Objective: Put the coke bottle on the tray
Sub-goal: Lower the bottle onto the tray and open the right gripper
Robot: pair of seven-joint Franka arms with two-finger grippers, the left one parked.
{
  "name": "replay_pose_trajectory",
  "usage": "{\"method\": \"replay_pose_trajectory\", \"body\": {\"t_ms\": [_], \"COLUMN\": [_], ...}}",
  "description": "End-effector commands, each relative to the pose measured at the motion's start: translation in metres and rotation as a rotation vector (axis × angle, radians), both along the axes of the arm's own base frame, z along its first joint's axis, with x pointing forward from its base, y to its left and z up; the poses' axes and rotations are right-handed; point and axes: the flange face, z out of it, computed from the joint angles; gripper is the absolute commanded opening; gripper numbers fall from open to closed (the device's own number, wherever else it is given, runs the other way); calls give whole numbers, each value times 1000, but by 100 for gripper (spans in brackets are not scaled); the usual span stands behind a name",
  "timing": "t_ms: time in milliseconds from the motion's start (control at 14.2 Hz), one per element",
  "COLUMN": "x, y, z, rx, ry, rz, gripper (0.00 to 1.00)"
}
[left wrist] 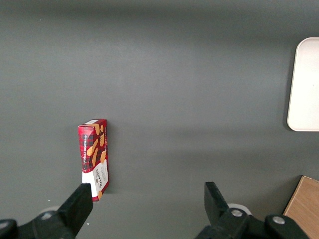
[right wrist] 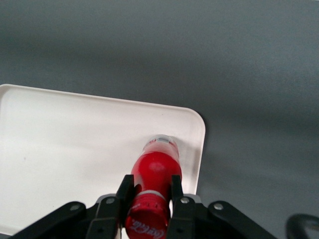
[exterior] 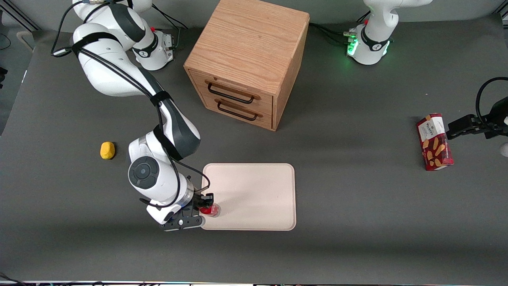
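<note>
Gripper [exterior: 206, 205] position: lower centre-left of the front view, over the corner of the tray [exterior: 254, 190] that lies nearest the front camera and toward the working arm's end of the table. In the right wrist view the gripper [right wrist: 151, 191] has its two black fingers [right wrist: 125, 191] pressed against either side of the coke bottle [right wrist: 154, 186], pinching it just below the red cap. White script is legible on the bottle close to the cap.

Coke bottle [exterior: 210, 210] location: above the tray surface, inside the rim at that same corner. The bottle's clear base points at the tray [right wrist: 60, 149] close to the rounded corner. Whether the base touches the tray cannot be told from either view.

Tray: cream-pink, flat, rectangular with rounded corners, lying on the dark grey table [exterior: 357, 222] in the lower centre of the front view. A part of its edge [left wrist: 304, 84] shows at the right edge of the left wrist view.

Other items on the table:
- Wooden drawer cabinet [exterior: 248, 59], upper centre of the front view, farther from the front camera than the tray, with two black handles on its front.
- Yellow object [exterior: 107, 150], centre-left of the front view, toward the working arm's end of the table, well apart from the tray.
- Red biscuit box [exterior: 435, 142], right side of the front view, toward the parked arm's end of the table; the same box [left wrist: 93, 159] shows in the left wrist view.
</note>
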Motion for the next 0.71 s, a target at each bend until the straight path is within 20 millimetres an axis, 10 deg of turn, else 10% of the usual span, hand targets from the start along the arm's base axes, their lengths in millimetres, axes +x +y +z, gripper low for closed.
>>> {"method": "replay_pose_trajectory", "body": {"t_ms": [0, 212, 282, 635], "x": [-2, 0, 0, 1], "y": [3, 2, 2, 0], "z": [0, -1, -1, -1], "rx": [-3, 4, 4, 7], "ry": [-22, -34, -37, -47], "rz": [-19, -23, -21, -25], "gripper": [8, 37, 99, 100]}}
